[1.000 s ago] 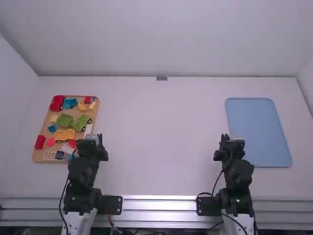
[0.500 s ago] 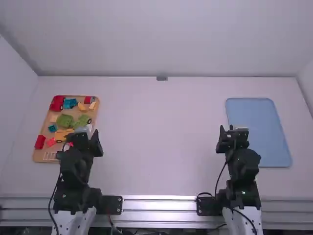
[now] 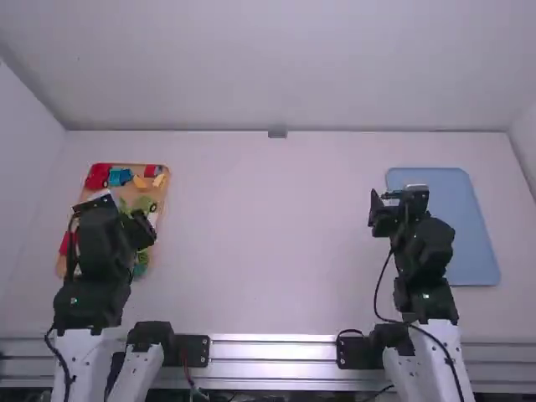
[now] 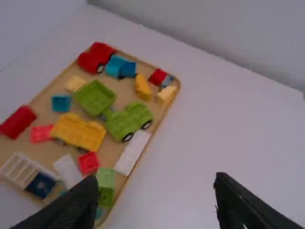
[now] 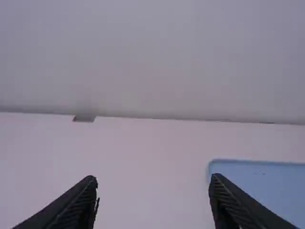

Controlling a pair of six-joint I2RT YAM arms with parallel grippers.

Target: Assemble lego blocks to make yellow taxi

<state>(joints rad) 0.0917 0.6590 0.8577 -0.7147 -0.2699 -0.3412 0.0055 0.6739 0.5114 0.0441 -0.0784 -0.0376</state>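
Observation:
My left gripper (image 3: 117,211) is above the lower part of the wooden tray; in the left wrist view the left gripper (image 4: 152,202) stands open, nothing between its fingers. My right gripper (image 3: 385,209) is beside the blue mat's left edge; the right gripper (image 5: 152,202) is open and holds nothing. On the tray lie a yellow wheeled base (image 4: 77,132), an orange-yellow curved block (image 4: 142,88), a pale yellow block (image 4: 75,84), another pale yellow block (image 4: 166,94), green wheeled pieces (image 4: 127,121) and a red car piece (image 4: 96,57).
The wooden tray (image 4: 121,188) stands at the table's left, also holding white, blue and red blocks. A blue mat (image 3: 456,218) lies at the right of the white table (image 3: 276,234). Walls rise behind and at the sides.
My left arm has risen and shifted left, now covering part of the tray. The right arm has also risen, its gripper moving farther up the view beside the mat.

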